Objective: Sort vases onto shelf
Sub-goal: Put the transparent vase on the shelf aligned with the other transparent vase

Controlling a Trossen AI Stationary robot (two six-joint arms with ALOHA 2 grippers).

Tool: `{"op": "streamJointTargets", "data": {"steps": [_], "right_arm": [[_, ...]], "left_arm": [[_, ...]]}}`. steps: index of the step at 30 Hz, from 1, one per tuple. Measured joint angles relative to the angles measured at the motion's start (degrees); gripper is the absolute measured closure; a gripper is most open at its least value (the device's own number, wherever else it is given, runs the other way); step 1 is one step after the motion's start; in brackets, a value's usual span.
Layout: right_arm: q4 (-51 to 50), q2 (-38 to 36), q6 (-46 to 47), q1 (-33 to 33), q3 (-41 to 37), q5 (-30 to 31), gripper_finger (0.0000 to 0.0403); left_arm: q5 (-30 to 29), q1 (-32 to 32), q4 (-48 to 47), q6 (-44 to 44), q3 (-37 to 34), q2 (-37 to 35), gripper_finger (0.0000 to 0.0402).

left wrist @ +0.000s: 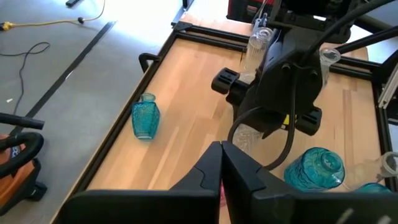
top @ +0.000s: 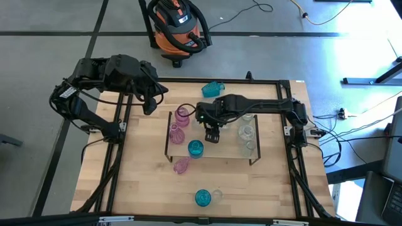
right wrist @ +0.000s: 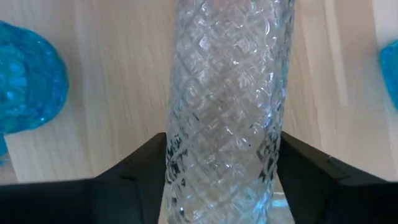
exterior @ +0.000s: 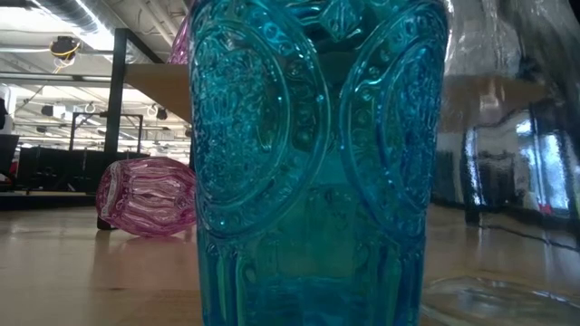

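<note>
From above, my right gripper (top: 212, 135) sits over the middle of the shelf (top: 168, 135), and the arm hides what is under it. The right wrist picture fills in: a clear vase (right wrist: 227, 106) with a bumpy diamond pattern stands between the two dark fingers (right wrist: 140, 165). The jaws are wide, one on each side of the glass. I think they touch it, but the edges are too dim to be sure.

My left gripper (top: 149, 105) waits in the upper left of the high picture, over the table's edge, jaws pressed shut.

The low picture is almost all one blue vase (exterior: 313, 163), so close that its top and bottom are cut off. Its glass has raised round patterns. Behind it at the left, a pink ribbed vase (exterior: 148, 196) lies on its side on the wood.

On the shelf I see pink vases (top: 182, 115) at the left end, a round blue one (top: 196, 149) at the near edge, and clear ones (top: 246, 132) at the right, faint against the wood. One blue vase (top: 213, 88) lies near the table's top edge.
</note>
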Motion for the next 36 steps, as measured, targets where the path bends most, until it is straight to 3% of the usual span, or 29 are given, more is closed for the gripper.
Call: {"op": "streamJointTargets", "data": {"steps": [3, 10, 15, 21, 27, 31, 33, 36], "right_arm": [[-0.1, 0.0, 0.7, 0.0, 0.0, -0.5, 0.0203], [-2.3, 0.2, 3.6, 0.4, 2.8, -1.6, 0.0204], [-5.8, 0.2, 3.7, 1.5, 11.1, 2.3, 0.0204], [-12.2, 0.1, 6.3, 2.4, 22.9, 0.9, 0.0204], [-19.4, -2.7, 8.6, 5.6, 22.3, -1.7, 0.0204], [-16.0, -4.3, 13.0, 7.9, 23.3, -6.2, 0.0204], [-14.9, -5.9, 15.3, 8.4, 23.2, -5.1, 0.0204], [-15.2, -7.7, 17.2, 8.7, 23.3, 0.4, 0.0204]], "left_arm": [[0.0, 0.0, 0.0, 0.0, 0.0, 0.0, 0.0401], [0.0, 0.0, 0.0, 0.0, 0.0, 0.0, 0.0401], [0.0, 0.0, 0.0, 0.0, 0.0, 0.0, 0.0401], [0.0, 0.0, 0.0, 0.0, 0.0, 0.0, 0.0401], [0.4, -1.3, 0.1, 0.0, 0.0, 0.0, 0.0401], [9.3, -2.1, 0.8, 1.3, 0.0, 0.4, 0.0401], [13.5, -2.9, 0.8, 2.2, 0.0, 1.3, 0.0401], [14.6, -5.6, 1.1, 3.2, -0.1, 2.7, 0.0401]]}}
